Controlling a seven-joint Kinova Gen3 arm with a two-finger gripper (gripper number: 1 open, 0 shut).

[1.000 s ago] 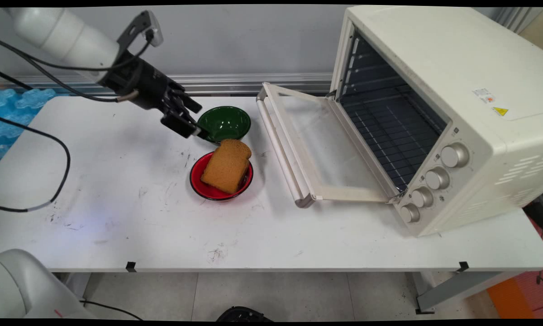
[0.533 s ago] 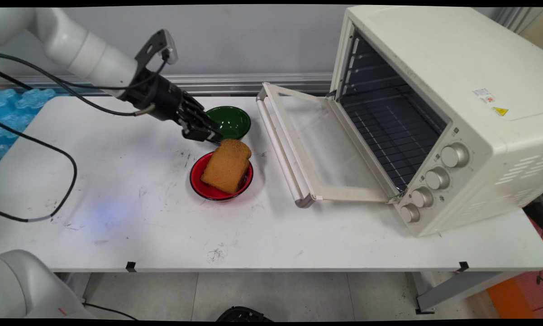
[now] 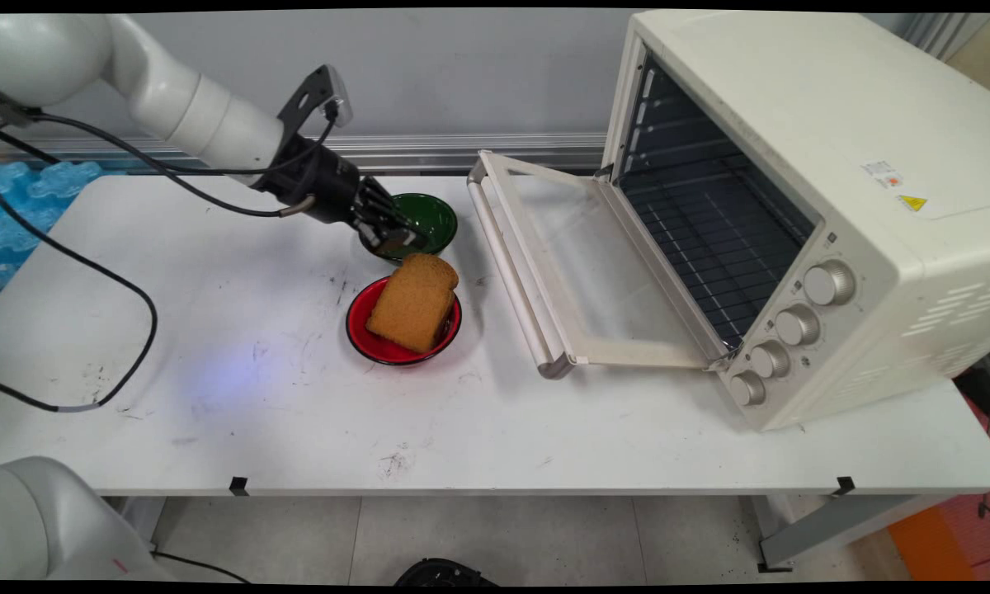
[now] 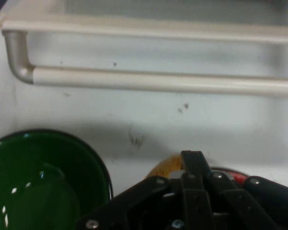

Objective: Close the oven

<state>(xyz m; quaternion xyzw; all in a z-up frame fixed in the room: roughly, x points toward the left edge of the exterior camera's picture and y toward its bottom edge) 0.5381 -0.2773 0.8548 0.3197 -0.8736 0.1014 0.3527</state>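
Red bowl (image 3: 361,334): holds a bread slice (image 3: 412,301), leaning on its rim.
Green bowl (image 3: 429,219): nothing visible inside.
Gripper (image 3: 403,241): fingers pressed together; now over the green bowl's near rim, farther right than before.

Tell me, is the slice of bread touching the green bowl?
Apart. The hand view shows a strip of white table between the bread, which leans in the red bowl, and the green bowl.

White table (image 3: 214,429): two bowls (image 3: 425,216), oven (image 3: 792,206).
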